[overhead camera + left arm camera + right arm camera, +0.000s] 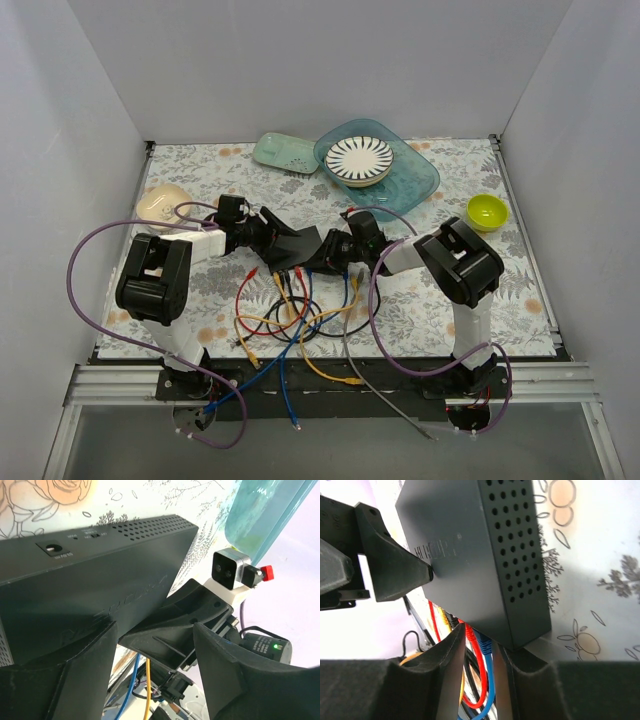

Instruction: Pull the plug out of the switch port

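The switch (298, 243) is a flat black box, tipped up between my two grippers; it fills the left wrist view (90, 580) and the right wrist view (470, 545). Several coloured cables (300, 320) run from its port edge toward the near table edge. My left gripper (266, 237) is open, with its left finger (55, 680) lying against the switch's top face. My right gripper (485, 642) is at the port edge, its jaws narrowed onto the red plug (470, 632) and the blue plug (487, 645).
A teal tray (420, 185) with a striped plate (360, 160) and a green dish (285, 152) stand at the back. A yellow-green bowl (487, 211) is at the right, a beige bowl (160, 203) at the left. White walls enclose the table.
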{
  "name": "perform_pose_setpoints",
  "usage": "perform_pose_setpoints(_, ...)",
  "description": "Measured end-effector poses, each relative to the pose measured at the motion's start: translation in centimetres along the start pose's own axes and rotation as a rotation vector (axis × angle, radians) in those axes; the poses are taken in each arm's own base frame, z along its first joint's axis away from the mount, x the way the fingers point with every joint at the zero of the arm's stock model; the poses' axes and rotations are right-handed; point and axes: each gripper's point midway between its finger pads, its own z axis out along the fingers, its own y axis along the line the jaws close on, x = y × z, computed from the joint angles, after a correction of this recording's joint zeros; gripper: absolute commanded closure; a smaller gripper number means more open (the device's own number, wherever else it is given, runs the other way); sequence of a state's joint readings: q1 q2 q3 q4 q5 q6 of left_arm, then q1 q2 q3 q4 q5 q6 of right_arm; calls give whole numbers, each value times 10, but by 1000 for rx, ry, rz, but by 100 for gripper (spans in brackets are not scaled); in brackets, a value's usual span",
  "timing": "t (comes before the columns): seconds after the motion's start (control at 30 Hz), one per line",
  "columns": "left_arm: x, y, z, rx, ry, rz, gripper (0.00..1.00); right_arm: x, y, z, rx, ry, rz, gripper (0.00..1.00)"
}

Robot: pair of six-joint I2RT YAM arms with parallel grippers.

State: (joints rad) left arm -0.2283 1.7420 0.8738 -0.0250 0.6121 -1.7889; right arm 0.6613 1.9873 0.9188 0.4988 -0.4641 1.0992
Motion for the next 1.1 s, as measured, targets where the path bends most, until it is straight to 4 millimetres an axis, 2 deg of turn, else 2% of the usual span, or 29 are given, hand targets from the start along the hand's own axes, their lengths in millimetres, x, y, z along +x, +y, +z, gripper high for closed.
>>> perform_pose_setpoints(0.27,5,3,-1,2,17,1,38,1,-1,-1,-67,-43,75,66)
perform_pose_setpoints(0.37,6,4,-2,3,19,0,38,-1,-1,0,-72,-57,87,76)
perform_pose_setpoints(0.4,6,5,-2,2,20,1,38,-1,-2,0,-68,-59,93,83)
perform_pose_setpoints(0.57,8,6,-4,3,22,5,38,-1,-3,0,-73,-64,103,98)
perform_pose_setpoints(0.9,29,12,-13,20,95,-21,37,3,-6,-1,-80,-60,48,99)
perform_pose_setpoints(1.1,35,11,-10,32,118,-10,37,5,-6,-1,-75,-24,-28,99)
